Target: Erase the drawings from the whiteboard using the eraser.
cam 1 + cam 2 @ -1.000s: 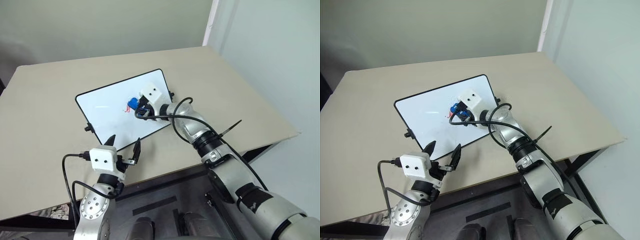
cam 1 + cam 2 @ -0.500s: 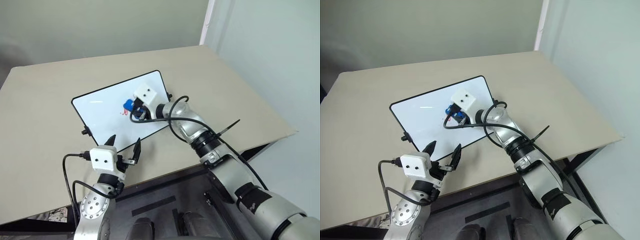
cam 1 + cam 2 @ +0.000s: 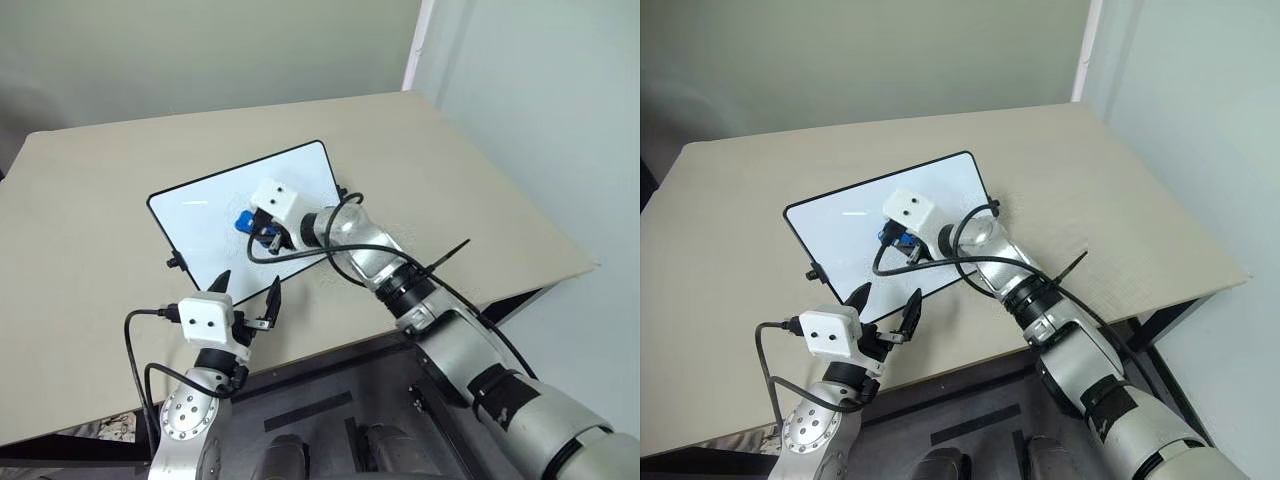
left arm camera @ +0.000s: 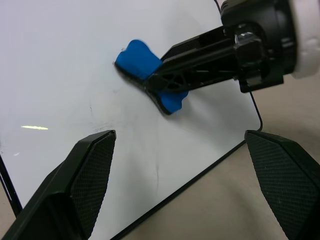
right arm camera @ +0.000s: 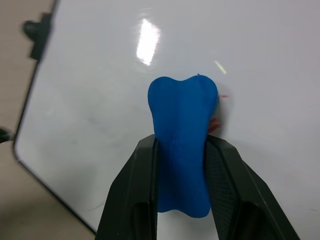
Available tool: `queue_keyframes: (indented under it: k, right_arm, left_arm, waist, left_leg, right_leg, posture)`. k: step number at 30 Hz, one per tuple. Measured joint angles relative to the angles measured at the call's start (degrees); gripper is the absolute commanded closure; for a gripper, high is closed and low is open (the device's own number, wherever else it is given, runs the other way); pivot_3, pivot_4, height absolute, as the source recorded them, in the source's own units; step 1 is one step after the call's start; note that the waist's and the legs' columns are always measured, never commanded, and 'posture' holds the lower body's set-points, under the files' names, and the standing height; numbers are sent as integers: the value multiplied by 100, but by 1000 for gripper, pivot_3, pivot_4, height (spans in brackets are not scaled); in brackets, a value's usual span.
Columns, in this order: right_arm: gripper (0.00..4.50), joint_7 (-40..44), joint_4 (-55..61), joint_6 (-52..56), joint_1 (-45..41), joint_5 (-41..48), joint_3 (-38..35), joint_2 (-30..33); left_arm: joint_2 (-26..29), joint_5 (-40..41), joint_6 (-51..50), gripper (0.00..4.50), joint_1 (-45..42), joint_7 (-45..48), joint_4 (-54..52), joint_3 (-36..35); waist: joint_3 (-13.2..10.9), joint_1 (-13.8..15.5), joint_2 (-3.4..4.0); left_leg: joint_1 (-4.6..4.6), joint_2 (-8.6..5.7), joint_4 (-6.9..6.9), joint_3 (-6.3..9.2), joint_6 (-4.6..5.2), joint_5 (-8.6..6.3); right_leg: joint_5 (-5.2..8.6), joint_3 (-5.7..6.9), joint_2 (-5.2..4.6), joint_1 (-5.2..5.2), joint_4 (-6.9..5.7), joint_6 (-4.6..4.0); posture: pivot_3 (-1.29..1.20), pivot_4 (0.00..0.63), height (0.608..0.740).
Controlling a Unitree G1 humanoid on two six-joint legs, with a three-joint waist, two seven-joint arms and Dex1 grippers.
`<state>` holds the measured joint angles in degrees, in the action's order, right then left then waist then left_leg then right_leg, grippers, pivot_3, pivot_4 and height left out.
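The whiteboard (image 3: 200,215) lies tilted on the beige table (image 3: 90,190). My right gripper (image 3: 256,232) is shut on the blue eraser (image 3: 243,222), which presses flat on the middle of the board. In the right wrist view the eraser (image 5: 182,125) sits between the two black fingers (image 5: 140,185), and bits of the red drawings (image 5: 218,122) peek out along its side; the rest is hidden beneath it. My left gripper (image 3: 250,283) hovers open near the table's front edge, just short of the board's near side, holding nothing.
The board's black side knob (image 3: 172,262) sticks out at its left side. A black cable (image 3: 300,255) loops from the right wrist over the board's near edge. The table's front edge (image 3: 330,335) runs just behind my left gripper.
My right gripper has slid the eraser leftward across the board, onto the red scribble that showed beside it. The left gripper has stayed put.
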<state>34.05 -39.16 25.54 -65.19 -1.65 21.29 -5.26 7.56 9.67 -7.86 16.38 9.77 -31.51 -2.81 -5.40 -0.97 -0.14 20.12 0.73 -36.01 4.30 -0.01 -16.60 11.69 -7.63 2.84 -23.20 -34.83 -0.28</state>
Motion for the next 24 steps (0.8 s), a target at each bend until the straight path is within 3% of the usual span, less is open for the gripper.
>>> queue_keyframes:
  k: [11,24]
  right_arm:
    - [3180,-365,-553,-161,-320,-21,-414,-29]
    - [3180,309,151,226,63,-198,267,-61]
  left_arm:
    - [-2,-8,17,0,23,-14,0,18]
    - [-3,-9,32,0,21,-17,0,57]
  waist:
    - [0,1,-1]
    - [1,-69,-1]
  left_leg:
    - [0,0,1,1,-12,-7]
    - [-5,1,1,2,-12,-7]
  right_leg:
    - [-4,2,0,-5,-5,-11]
    - [-4,4,3,-8,-5,-10]
  posture:
    - [0,150,727]
    - [0,150,727]
